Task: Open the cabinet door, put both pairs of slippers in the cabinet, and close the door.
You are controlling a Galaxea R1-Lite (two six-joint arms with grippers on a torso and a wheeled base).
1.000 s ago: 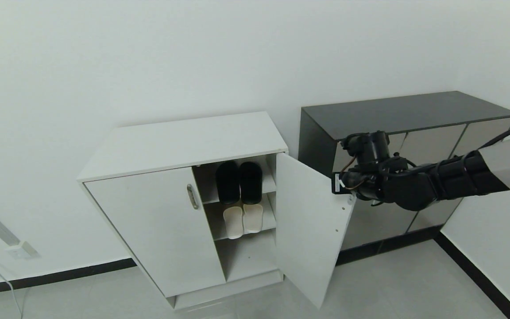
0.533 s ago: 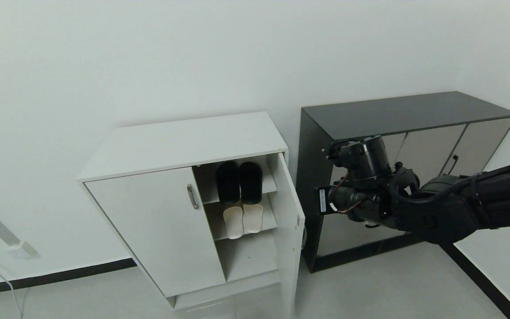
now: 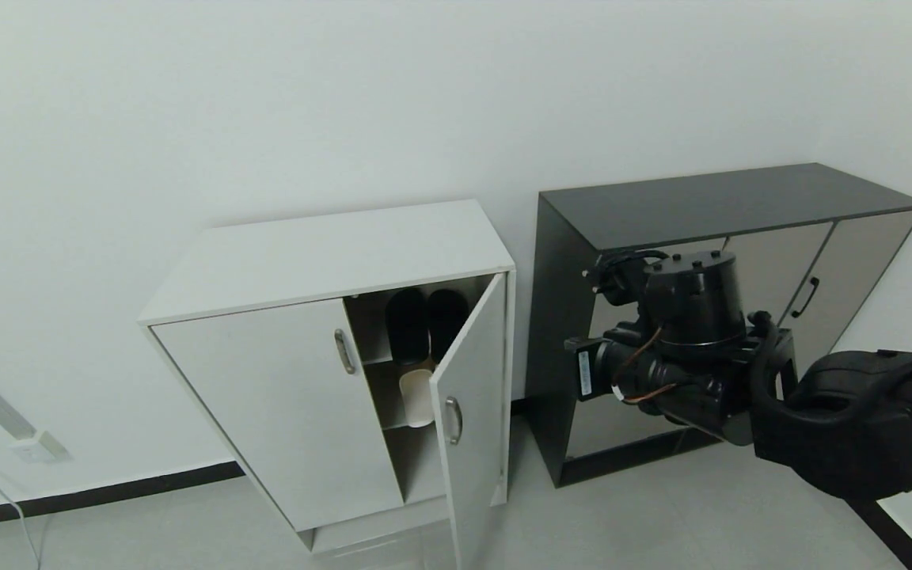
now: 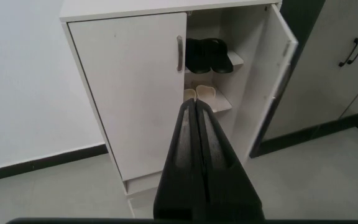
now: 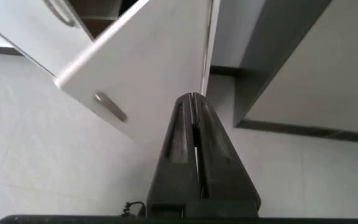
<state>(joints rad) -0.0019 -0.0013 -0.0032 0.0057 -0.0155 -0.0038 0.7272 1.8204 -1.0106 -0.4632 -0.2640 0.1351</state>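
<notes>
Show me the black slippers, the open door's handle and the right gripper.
black slippers [image 3: 410,324], head view, left slipper's top
open door's handle [image 3: 454,419], head view, middle of bar
right gripper [image 5: 195,98], right wrist view, between fingertips

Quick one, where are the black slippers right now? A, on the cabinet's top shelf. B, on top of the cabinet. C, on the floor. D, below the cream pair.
A: the black slippers sit on the top shelf inside the white cabinet, directly above the cream slippers, with the right door half open.

Cabinet [image 3: 329,253] left of sideboard [image 3: 725,198], slipper pair [image 3: 410,321] inside above a second pair [image 3: 415,396], right door [image 3: 472,372] half across both.
</notes>
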